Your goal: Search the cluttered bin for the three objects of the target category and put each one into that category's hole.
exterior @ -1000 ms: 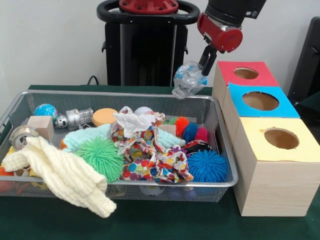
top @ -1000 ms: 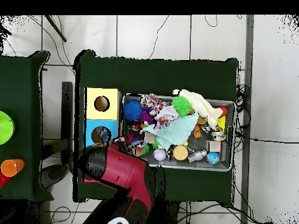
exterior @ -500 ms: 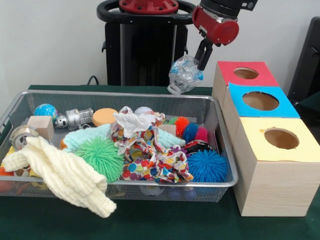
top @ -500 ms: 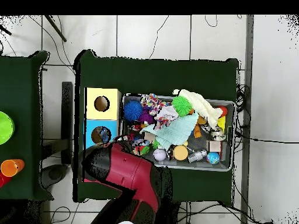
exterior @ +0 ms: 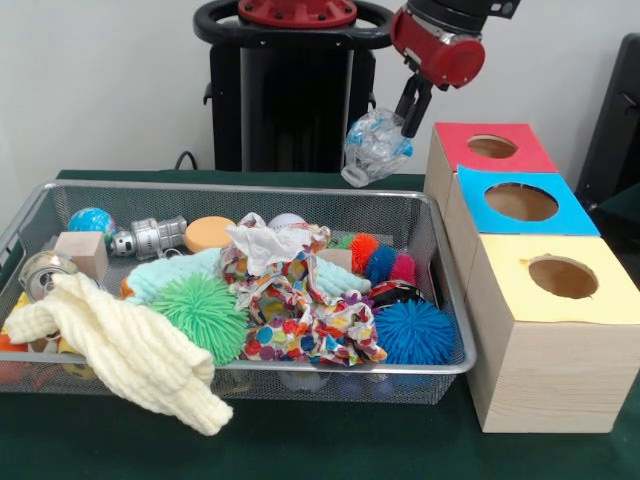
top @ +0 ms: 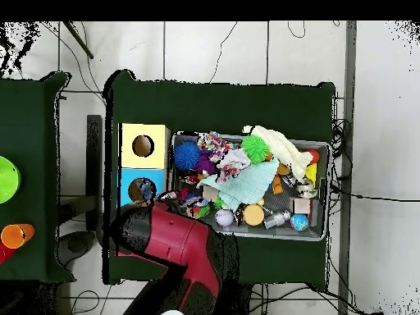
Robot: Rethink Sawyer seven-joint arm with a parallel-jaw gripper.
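Gripper (exterior: pixel 405 128) closed on crumpled plastic (exterior: pixel 375 148), held above bin's (exterior: pixel 300 195) far-right corner, left of red box (exterior: pixel 487 150).

We see dark green cloth (exterior: pixel 300 455) covering table, plain white wall (exterior: pixel 100 80) behind. Black upright panel (exterior: pixel 620 120) at right edge, too cropped for us to tell what it is. Thin black cable (exterior: pixel 185 158) rises behind table's far edge.

From overhead we note pale tiled floor (top: pixel 213 49) around table, dark cables (top: pixel 361 197) trailing across it. Second green-covered table (top: pixel 29 123) stands apart at picture's left, carrying lime green round bowl (top: pixel 4 179) and, near it, orange cup (top: pixel 16 235) lying on its side.
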